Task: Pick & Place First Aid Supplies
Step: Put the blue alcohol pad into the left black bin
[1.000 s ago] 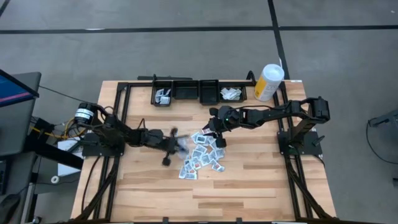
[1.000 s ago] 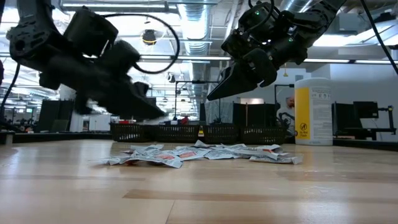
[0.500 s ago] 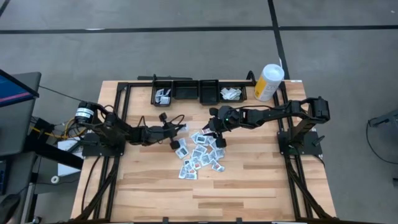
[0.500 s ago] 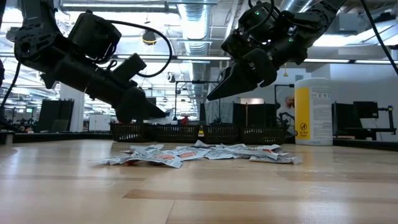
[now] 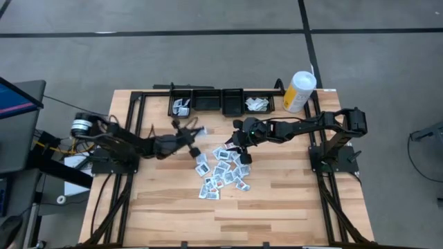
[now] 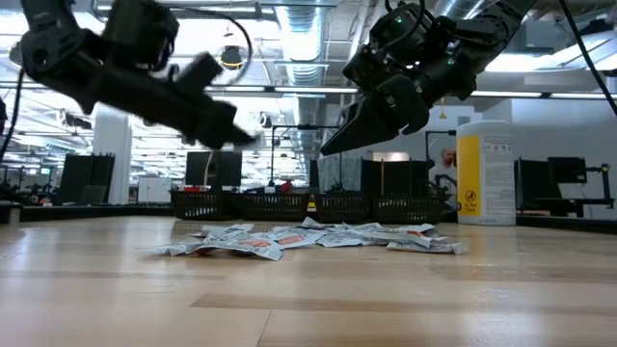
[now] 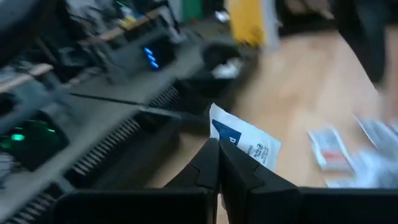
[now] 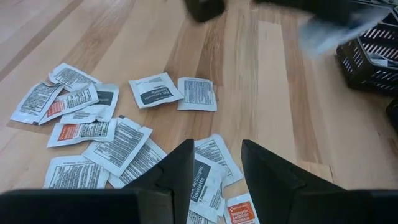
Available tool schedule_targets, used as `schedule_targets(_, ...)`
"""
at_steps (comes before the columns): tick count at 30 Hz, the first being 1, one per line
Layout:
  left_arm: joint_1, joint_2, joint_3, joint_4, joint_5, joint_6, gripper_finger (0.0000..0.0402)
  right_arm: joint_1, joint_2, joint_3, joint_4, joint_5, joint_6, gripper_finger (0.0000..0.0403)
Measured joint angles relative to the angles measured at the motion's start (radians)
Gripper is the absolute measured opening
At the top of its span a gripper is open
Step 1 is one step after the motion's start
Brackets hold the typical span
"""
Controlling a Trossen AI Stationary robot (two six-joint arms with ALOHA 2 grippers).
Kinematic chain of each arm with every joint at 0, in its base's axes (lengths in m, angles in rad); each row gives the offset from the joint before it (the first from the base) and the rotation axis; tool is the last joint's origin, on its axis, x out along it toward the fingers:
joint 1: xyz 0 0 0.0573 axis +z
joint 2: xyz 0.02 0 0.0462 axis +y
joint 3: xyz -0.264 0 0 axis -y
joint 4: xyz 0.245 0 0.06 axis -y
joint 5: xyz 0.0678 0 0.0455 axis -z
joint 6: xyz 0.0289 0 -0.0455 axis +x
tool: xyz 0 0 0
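The left gripper (image 7: 219,163) is pinching one white packet (image 7: 244,142) with blue print between its pressed-together fingertips, holding it in the air above the table (image 5: 277,200) just in front of the leftmost of the black bins (image 5: 182,105) along the far edge. In the left wrist view the packet is sticking out past the fingertips, its long axis running forward and slightly tilted away from the fingers, toward the bins. The rest of the first aid supplies (image 5: 223,172) are lying flat in a loose pile near the middle of the table, their long axes pointing every which way; in the right wrist view some are overlapping and others are lying just beside one another. The right gripper (image 8: 216,163) is hanging above the far edge of that pile with its fingers spread and nothing between them, tips aimed down at the packets. A white-and-yellow canister (image 5: 299,90) is standing upright near the far right corner, beside the bins.
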Motion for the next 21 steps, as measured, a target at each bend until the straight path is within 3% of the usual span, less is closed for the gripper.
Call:
schedule_targets(8, 0.056, -0.216, 0.0, -0.006, -0.039, 0.082, 0.001, 0.0, 0.0, 0.0, 0.002, 0.0, 0.0, 0.0129)
schedule_targets(15, 0.09, -0.253, 0.0, -0.009, -0.038, 0.158, 0.0011, 0.0, 0.0, 0.0, 0.004, 0.0, 0.0, 0.0129)
schedule_targets(21, 0.196, -0.253, 0.0, -0.03, -0.04, 0.16, 0.0009, -0.001, 0.0, 0.0, 0.004, 0.0, -0.002, 0.0129)
